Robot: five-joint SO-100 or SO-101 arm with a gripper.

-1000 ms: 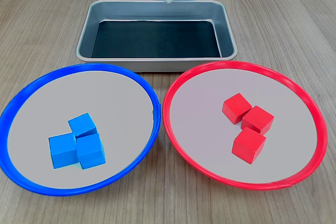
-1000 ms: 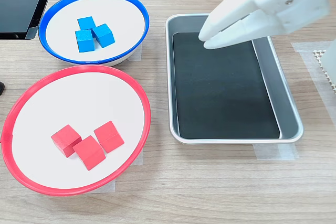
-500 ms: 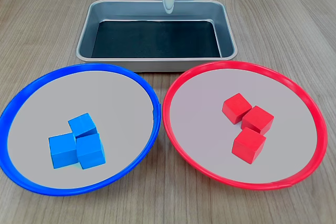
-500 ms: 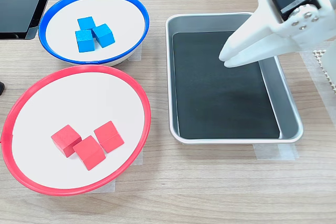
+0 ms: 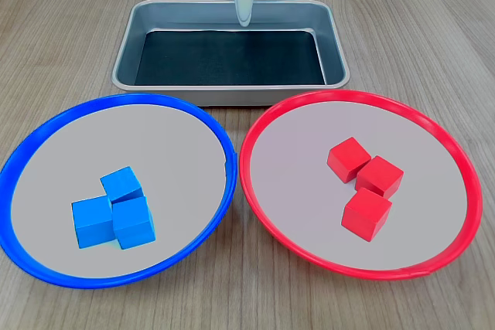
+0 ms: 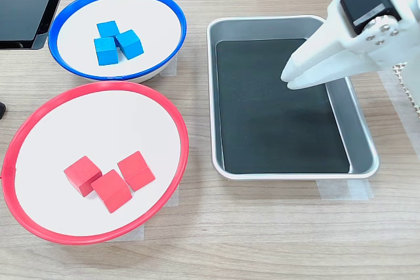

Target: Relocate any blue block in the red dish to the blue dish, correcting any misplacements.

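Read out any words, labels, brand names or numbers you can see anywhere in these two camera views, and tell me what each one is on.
None: no readable text shows in either exterior view.
The blue dish, the red dish, the metal tray, the blue blocks and the red blocks are all plain.
The gripper and its black motor housing show screws but no lettering.
The dark device at the second exterior view's top left shows no markings.
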